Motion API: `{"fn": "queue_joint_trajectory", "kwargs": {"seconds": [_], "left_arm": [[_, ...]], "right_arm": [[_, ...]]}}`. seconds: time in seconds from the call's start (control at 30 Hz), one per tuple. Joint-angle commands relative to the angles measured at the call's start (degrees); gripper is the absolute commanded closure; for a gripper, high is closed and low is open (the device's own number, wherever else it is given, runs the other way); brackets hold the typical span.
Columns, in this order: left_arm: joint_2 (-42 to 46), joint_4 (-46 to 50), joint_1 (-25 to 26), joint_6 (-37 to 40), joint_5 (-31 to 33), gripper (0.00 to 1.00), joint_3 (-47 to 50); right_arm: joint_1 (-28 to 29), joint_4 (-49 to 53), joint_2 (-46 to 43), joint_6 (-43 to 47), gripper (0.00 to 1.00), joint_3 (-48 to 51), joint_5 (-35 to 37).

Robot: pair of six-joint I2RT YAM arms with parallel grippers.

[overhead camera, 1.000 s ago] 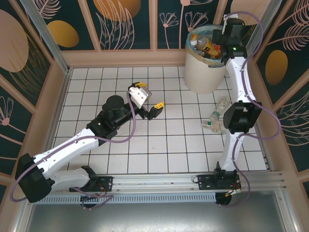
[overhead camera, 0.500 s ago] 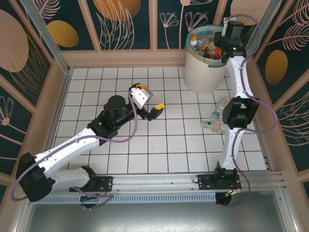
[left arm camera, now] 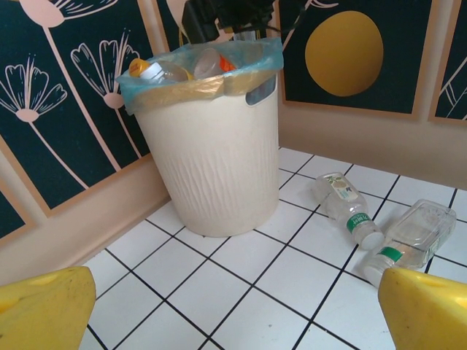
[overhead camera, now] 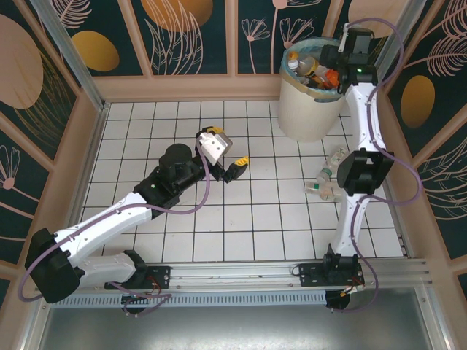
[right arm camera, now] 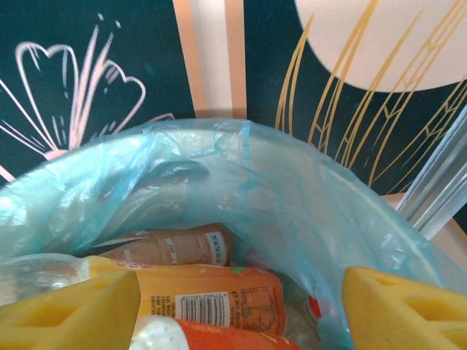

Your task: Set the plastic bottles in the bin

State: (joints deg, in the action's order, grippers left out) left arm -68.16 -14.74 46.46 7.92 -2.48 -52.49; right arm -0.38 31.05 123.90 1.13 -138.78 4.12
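- Top external: bin (overhead camera: 306, 113) far right on the bench (overhead camera: 255, 219); right end effector (overhead camera: 333, 65) above it; loose bottles (overhead camera: 326, 179) beside the right arm.
- Left wrist: left end effector (left arm camera: 233, 306) wide, empty.
- Right wrist: right end effector (right arm camera: 233, 310) parted, empty, over binned bottles (right arm camera: 211, 292).

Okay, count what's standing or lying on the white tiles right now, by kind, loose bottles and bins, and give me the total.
Cream bin: 1
Loose plastic bottles, clear with green labels, lying on their sides beside it: 2, one nearer the bin, one farther from it
Total: 3
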Motion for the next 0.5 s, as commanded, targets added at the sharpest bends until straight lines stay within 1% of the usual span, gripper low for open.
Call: {"fn": "queue_joint_trajectory", "kwargs": {"seconds": [0.0, 0.1, 0.17, 0.23, 0.3, 0.4, 0.47], "left_arm": [[0.13, -0.42, 0.01, -0.63, -0.53, 0.01, 0.01], [-0.08, -0.17, -0.02, -0.95, -0.29, 0.01, -0.5], [-0.52, -0.34, 0.05, -1.03, 0.64, 0.01, -0.54], [-1.04, -0.79, 0.09, -1.16, 1.39, 0.01, -0.4], [-1.77, -1.2, 0.12, -1.39, 1.75, 0.03, -0.42], [-3.14, -3.76, 0.35, -2.42, 0.65, 0.06, 0.0], [-4.5, -6.33, 0.97, -2.87, 0.1, 0.07, 0.38]], "right_arm": [[0.04, -0.44, -11.34, -4.68, 0.26, 3.86, 1.95], [-0.12, -4.21, -21.43, -9.87, 0.28, 18.02, 6.2], [-0.23, -8.11, -30.05, -13.41, 0.29, 30.72, 8.05], [-0.3, -12.11, -38.69, -15.85, 0.29, 43.12, 8.32], [-0.72, -14.67, -46.92, -18.77, 0.31, 54.72, 8.43], [-1.35, -14.27, -56.91, -22.97, 0.33, 68.96, 8.11], [-1.5, -13.21, -61.64, -25.53, 0.31, 76.63, 7.5]]}}
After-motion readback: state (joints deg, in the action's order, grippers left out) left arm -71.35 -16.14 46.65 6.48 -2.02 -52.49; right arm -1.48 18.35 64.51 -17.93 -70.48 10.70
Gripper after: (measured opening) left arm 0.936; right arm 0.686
